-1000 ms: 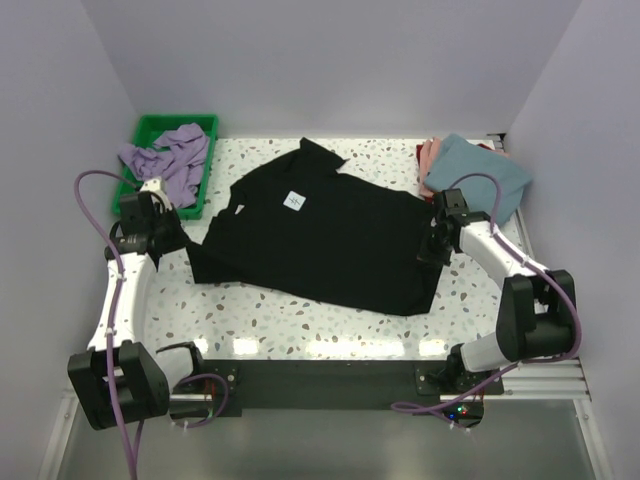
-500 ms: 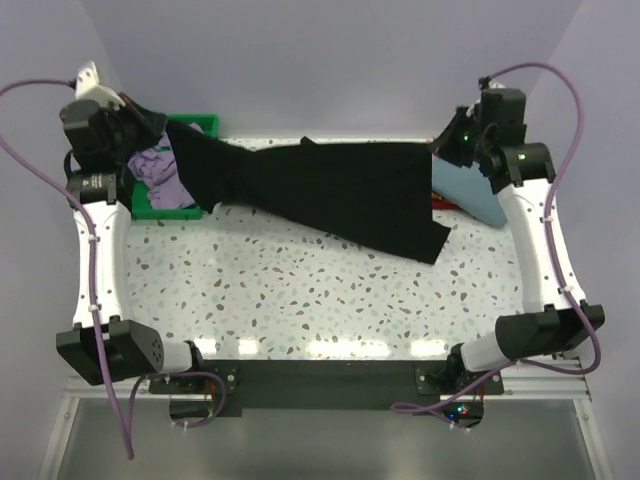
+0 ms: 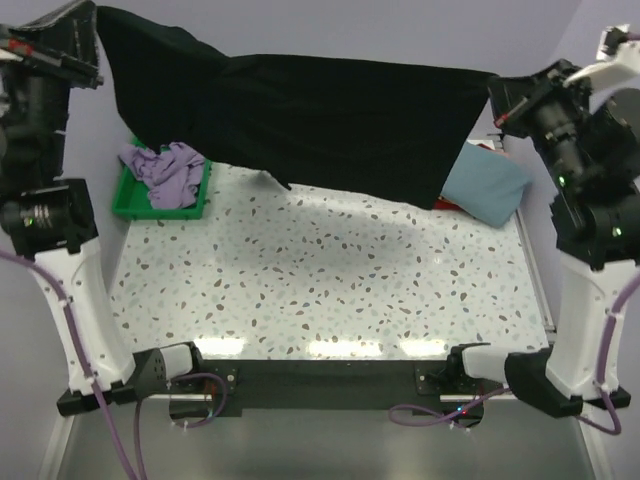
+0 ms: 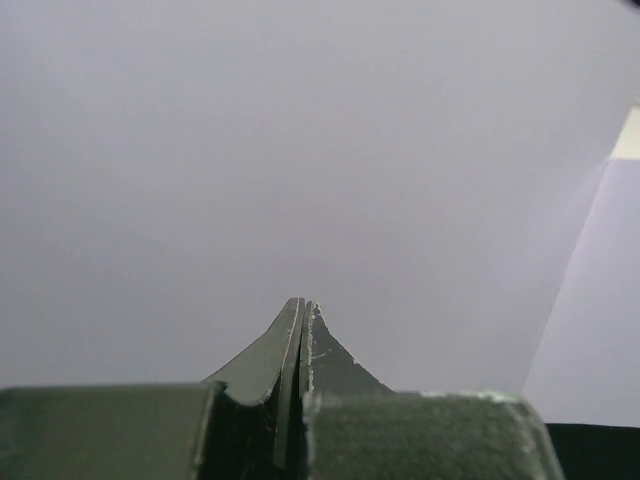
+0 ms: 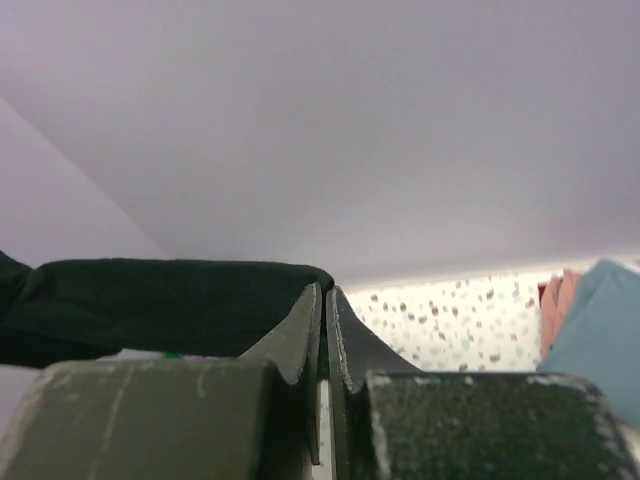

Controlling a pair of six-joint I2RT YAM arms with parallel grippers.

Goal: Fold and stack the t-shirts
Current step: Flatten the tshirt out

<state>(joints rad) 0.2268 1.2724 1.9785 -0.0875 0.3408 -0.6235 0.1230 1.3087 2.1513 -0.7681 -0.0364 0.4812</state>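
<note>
The large black t-shirt [image 3: 300, 115] hangs in the air, stretched wide between my two raised grippers above the back of the table. My left gripper [image 3: 97, 35] is shut on its left end; in the left wrist view the fingers [image 4: 303, 305] are pressed together against the bare wall. My right gripper [image 3: 496, 100] is shut on its right end, and black cloth [image 5: 170, 300] runs off from the closed tips [image 5: 325, 292]. The lavender t-shirt [image 3: 165, 165] lies crumpled in the green tray. The teal-blue t-shirt [image 3: 487, 185] lies at the back right, with pink [image 5: 553, 310] and dark red [image 3: 446, 205] cloth beside it.
The green plastic tray [image 3: 130, 200] stands at the back left. The speckled table top [image 3: 320, 280] lies below the hanging shirt. Pale walls close in the back and both sides.
Both arms have risen high, lifting the black t-shirt from flat on the table into the air and stretching it between them.
</note>
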